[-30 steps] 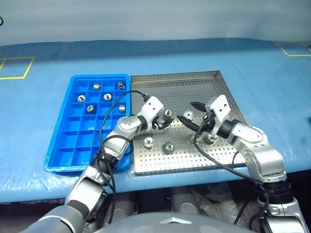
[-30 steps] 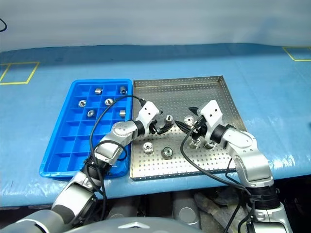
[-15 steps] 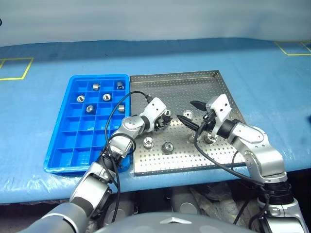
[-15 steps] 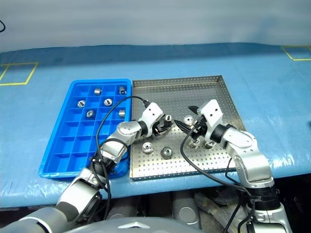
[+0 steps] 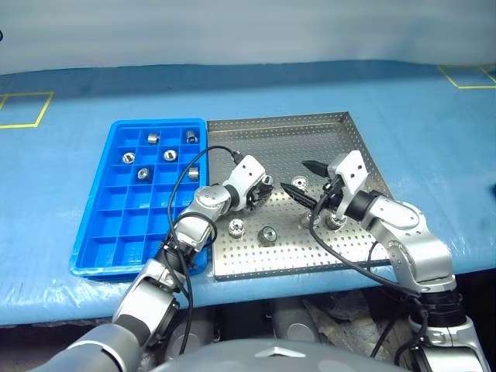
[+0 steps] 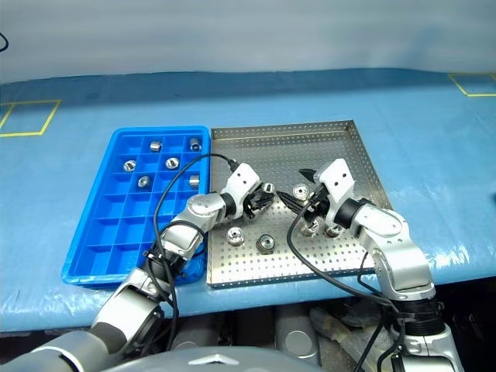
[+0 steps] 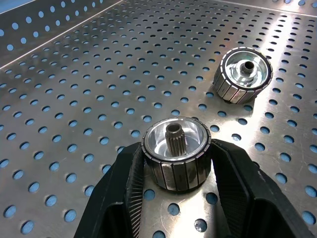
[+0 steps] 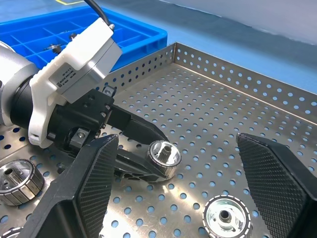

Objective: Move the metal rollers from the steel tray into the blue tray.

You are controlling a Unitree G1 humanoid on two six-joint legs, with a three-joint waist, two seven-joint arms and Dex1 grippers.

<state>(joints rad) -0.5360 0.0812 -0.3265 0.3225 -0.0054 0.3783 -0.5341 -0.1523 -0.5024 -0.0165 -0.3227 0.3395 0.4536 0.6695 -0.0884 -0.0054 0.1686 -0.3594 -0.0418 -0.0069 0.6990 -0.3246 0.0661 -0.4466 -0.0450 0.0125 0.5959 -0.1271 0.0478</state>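
The steel tray (image 5: 288, 145) lies on the blue table, with the blue tray (image 5: 115, 226) against its left side. My left gripper (image 5: 264, 187) is down on the steel tray's middle, shut on a metal roller (image 7: 175, 151) that stands on the perforated floor. Its black fingers (image 7: 134, 171) press both ribbed sides. Another roller (image 7: 243, 74) lies just beyond it. My right gripper (image 5: 300, 177) hangs open above the tray's right half, over a roller (image 8: 224, 214). More loose rollers (image 5: 236, 227) (image 5: 268, 234) sit near the tray's front. Several rollers (image 5: 170, 154) fill far compartments of the blue tray.
A blue cover (image 5: 434, 147) spreads over the table. Yellow tape squares mark its far left (image 5: 23, 108) and far right (image 5: 469, 77) corners. Black cables (image 5: 182, 182) loop from my left wrist over the blue tray's near right compartments. The table's front edge runs just below both trays.
My left gripper's fingers have drawn together around the roller in the middle of the steel tray. My left arm has shifted slightly, and the right gripper stays open.
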